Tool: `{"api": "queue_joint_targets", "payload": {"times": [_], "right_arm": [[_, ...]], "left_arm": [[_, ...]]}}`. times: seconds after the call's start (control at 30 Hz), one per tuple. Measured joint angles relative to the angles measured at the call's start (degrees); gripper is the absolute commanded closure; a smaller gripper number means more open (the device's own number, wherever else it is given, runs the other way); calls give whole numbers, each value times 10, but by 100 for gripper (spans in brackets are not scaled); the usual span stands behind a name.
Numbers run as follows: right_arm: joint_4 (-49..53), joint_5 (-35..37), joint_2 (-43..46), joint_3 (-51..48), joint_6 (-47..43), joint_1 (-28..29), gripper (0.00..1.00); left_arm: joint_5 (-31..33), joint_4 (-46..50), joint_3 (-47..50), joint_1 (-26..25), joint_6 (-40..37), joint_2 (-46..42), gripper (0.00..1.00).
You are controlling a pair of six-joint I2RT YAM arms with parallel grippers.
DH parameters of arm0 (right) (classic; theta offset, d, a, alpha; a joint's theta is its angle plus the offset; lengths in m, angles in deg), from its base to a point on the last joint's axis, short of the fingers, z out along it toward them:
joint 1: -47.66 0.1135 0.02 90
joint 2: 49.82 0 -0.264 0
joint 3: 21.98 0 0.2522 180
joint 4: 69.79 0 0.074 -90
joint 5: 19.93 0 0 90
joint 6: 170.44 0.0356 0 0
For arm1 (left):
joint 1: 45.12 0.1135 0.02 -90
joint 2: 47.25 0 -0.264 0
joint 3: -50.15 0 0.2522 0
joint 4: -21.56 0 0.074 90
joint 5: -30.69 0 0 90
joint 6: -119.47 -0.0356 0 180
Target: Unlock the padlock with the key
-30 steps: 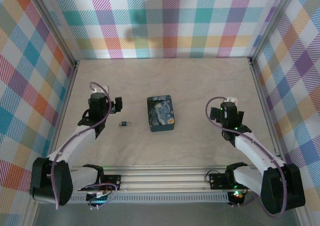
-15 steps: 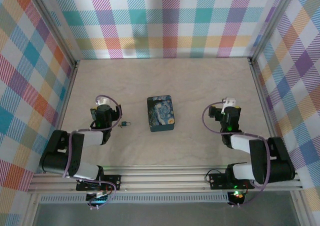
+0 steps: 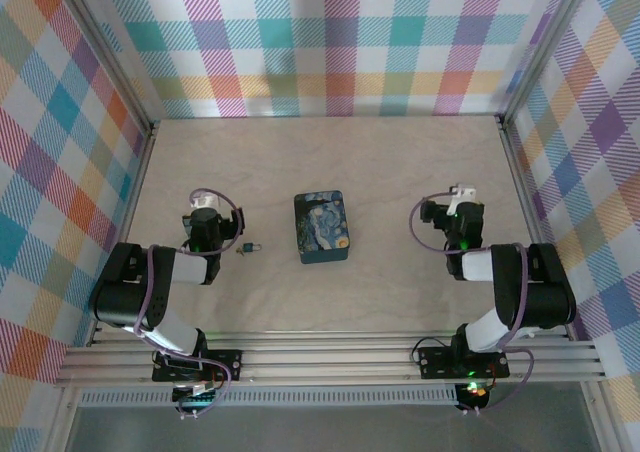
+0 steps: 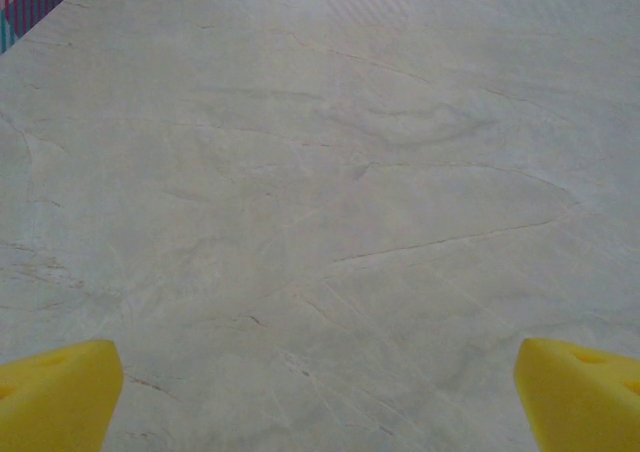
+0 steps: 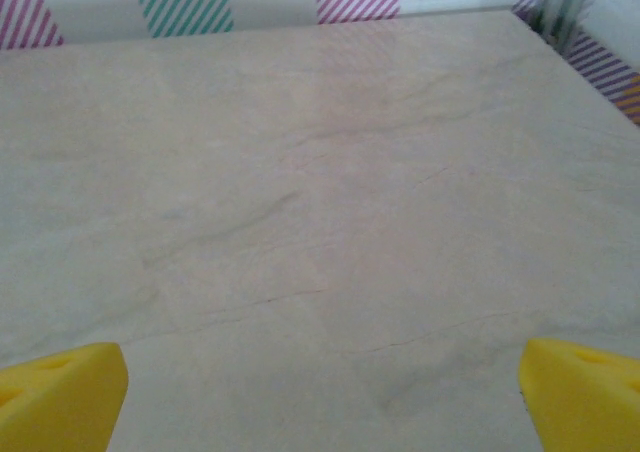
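The padlock is a tiny dark metal piece with a bluish bit, lying on the table left of the blue box. I can tell a small gold key apart at its left. My left gripper sits just left of the padlock, apart from it. In the left wrist view that gripper is open, its yellow fingertips wide apart over bare table. My right gripper hovers over the right side of the table. It is open too, with nothing between its yellow fingertips.
A blue swirly-sky printed rectangular box lies in the middle of the table. Plaid walls enclose the table on three sides. Both arms are folded near the front rail.
My left gripper has come down toward the table, and my right gripper has moved a little away from its base. The padlock and the box have not moved.
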Motion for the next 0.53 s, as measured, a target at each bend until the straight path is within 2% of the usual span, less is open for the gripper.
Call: {"api": "queue_joint_targets", "payload": {"times": [0.53], "right_arm": [[17, -22, 0, 0, 4, -2, 0]], "left_arm": [[-5, -1, -1, 0, 0, 0, 0]]}}
